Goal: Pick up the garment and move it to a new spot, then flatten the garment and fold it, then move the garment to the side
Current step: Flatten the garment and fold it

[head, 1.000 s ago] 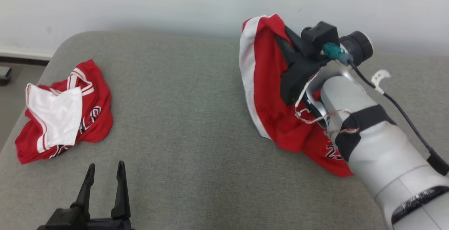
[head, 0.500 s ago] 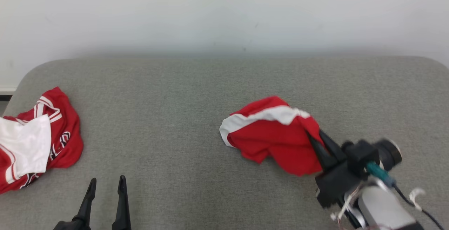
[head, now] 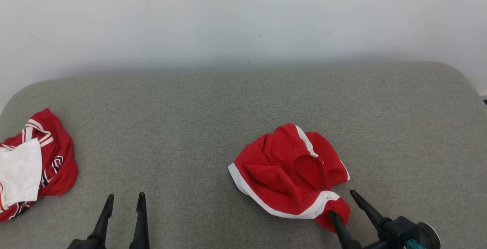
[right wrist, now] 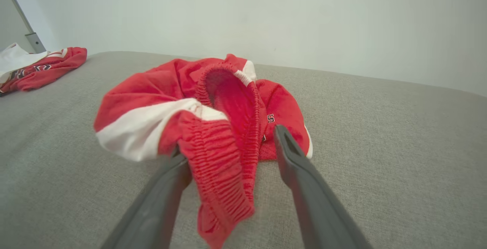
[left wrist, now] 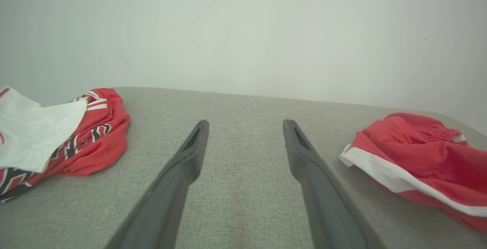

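The garment (head: 289, 173), red shorts with white trim, lies crumpled on the grey cushion (head: 213, 119), right of centre. My right gripper (head: 341, 202) sits at its near right corner with the jaws apart. In the right wrist view the elastic waistband (right wrist: 224, 157) hangs loosely between the fingers of the right gripper (right wrist: 231, 146), resting against the left finger (right wrist: 163, 192). My left gripper (head: 126, 195) stands open over bare cushion at the lower left, nothing between the fingers of the left gripper (left wrist: 246, 122). The garment (left wrist: 414, 157) lies to its right.
A second red and white jersey (head: 34, 165) lies bunched at the cushion's left edge, seen as a jersey (left wrist: 57, 135) left of my left gripper. A pale wall (head: 243, 21) stands right behind the cushion. Grey cushion stretches between the two garments.
The right gripper held the garment raised, then came down toward the near right and its jaws parted; the garment now lies on the cushion. The head camera has shifted too.
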